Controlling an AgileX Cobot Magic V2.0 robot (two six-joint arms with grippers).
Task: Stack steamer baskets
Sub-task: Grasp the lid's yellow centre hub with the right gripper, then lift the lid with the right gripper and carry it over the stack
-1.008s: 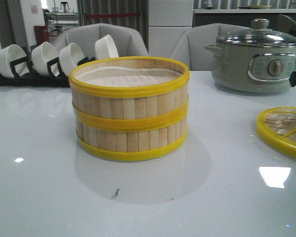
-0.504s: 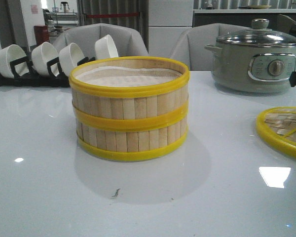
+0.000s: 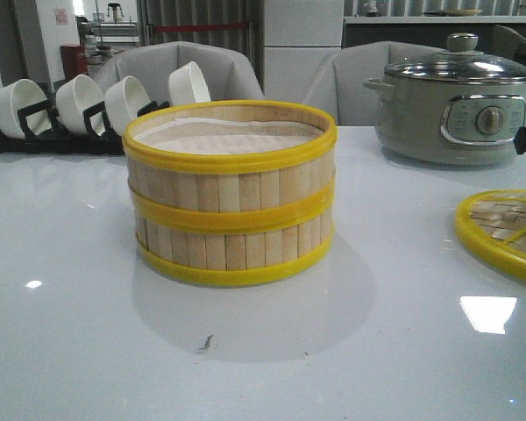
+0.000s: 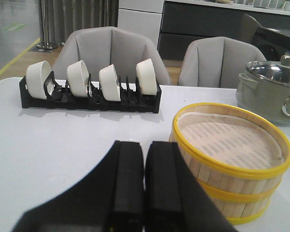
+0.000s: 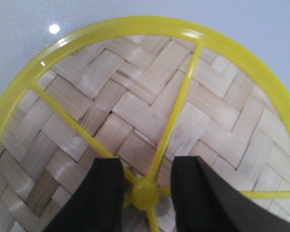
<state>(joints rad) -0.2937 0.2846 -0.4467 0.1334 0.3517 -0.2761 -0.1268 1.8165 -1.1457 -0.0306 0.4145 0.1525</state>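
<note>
Steamer baskets [image 3: 231, 191] sit stacked two high, mid-table in the front view, top yellow rim level, white liner showing inside. No change from the earlier front frames: stack, reflections and the dark speck on the table [image 3: 70, 351] near side are all where they were. Grey-green pot [image 3: 457, 101] is far right, bowl rack [image 3: 74, 110] far left, woven lid [image 3: 507, 232] at the right edge, flat on the table, well apart from the stack. Only part of the right gripper shows in this view.

Left wrist view: left gripper [image 4: 144, 181] is clenched, fingers pressed together with nothing between them, held back from the stack, which is ahead to its right, not touching. Stacked baskets [image 4: 230, 162] seen from above the rim, liner visible; rack with four white bowls [image 4: 90, 79] beyond, pot [image 4: 273, 87] at far right.

Right wrist view: right gripper [image 5: 146, 181] is released, fingers spread to either side of the lid's yellow hub [image 5: 145, 194], directly above the woven lid [image 5: 135, 111]. Contact with the hub: can't tell.
</note>
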